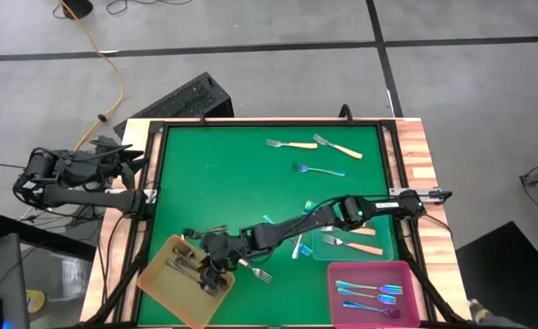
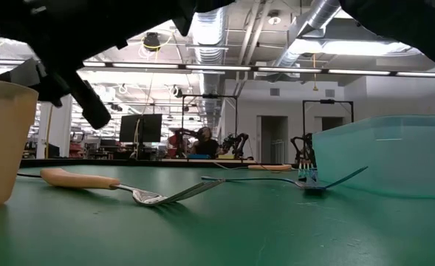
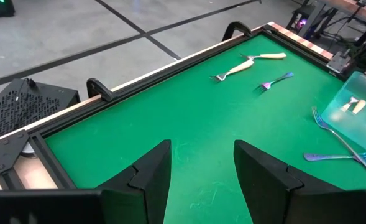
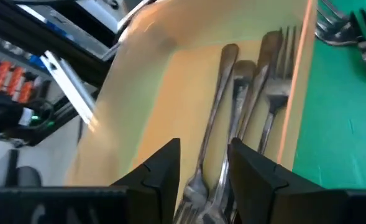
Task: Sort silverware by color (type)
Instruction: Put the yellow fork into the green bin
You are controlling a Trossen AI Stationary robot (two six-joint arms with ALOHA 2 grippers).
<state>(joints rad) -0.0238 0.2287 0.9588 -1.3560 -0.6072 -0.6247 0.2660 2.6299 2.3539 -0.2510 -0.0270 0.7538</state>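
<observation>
My right gripper (image 4: 204, 171) hangs open over the yellow tray (image 1: 163, 279) at the table's near left. Several dark-grey metal forks (image 4: 251, 81) lie flat in the tray, and their handles run between my fingers and under them. My right arm reaches across from the table's right side. My left gripper (image 3: 201, 168) stands open, off the table's left edge and above it, with nothing between its fingers. Two cream-handled forks (image 1: 291, 144) (image 1: 338, 146) and a blue fork (image 1: 320, 169) lie loose at the far right.
A teal tray (image 1: 385, 239) holds cream-handled forks (image 1: 353, 245). A pink tray (image 1: 406, 302) at the near right holds iridescent forks (image 1: 369, 292). Three forks lie on the table beside the yellow tray. Blue forks (image 1: 300, 243) lie left of the teal tray.
</observation>
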